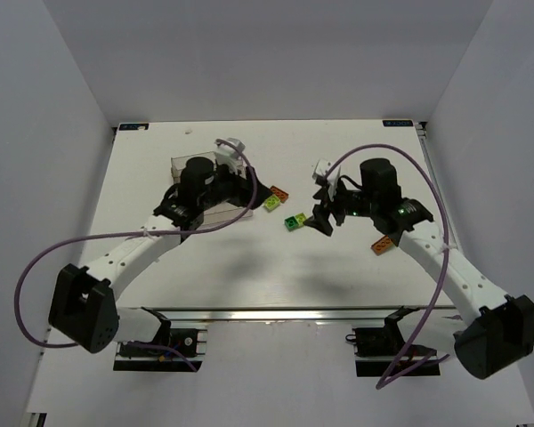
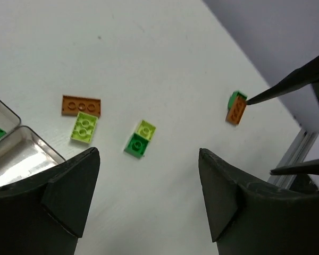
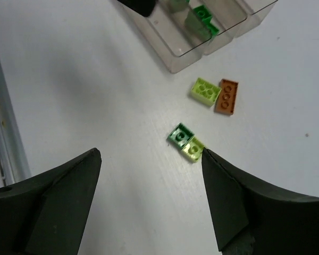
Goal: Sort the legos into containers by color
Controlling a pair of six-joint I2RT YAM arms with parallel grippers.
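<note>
Left hand [image 2: 148,159]: hanging over the bench [image 2: 149,42], its fingers standing wide apart and gripping nothing.
Right hand [image 3: 150,156]: also hanging over the bench, with its fingers spread wide and nothing lying between them.
Containers [image 3: 183,56]: sitting ahead of the right hand and slightly to its right. A metallic-looking corner of them is showing just beside the left hand's left finger (that hand is hovering right at their edge).
Green bricks [image 3: 204,16]: lying inside one of the clear bins, far ahead of the right hand.
Orange brick [image 3: 226,96]: lying flat ahead of the right hand, its long side touching the lime brick [image 3: 206,91]. Both are resting just short of the containers.
Green-and-lime pair [image 3: 185,141]: two small bricks lying joined side by side, just ahead of the right hand's right fingertip and straight ahead of the left hand's gap.
Stray orange brick [image 1: 382,245]: lying behind the right hand, beside that arm's forearm and well apart from the other bricks. A green piece is showing against it in the left wrist view.
</note>
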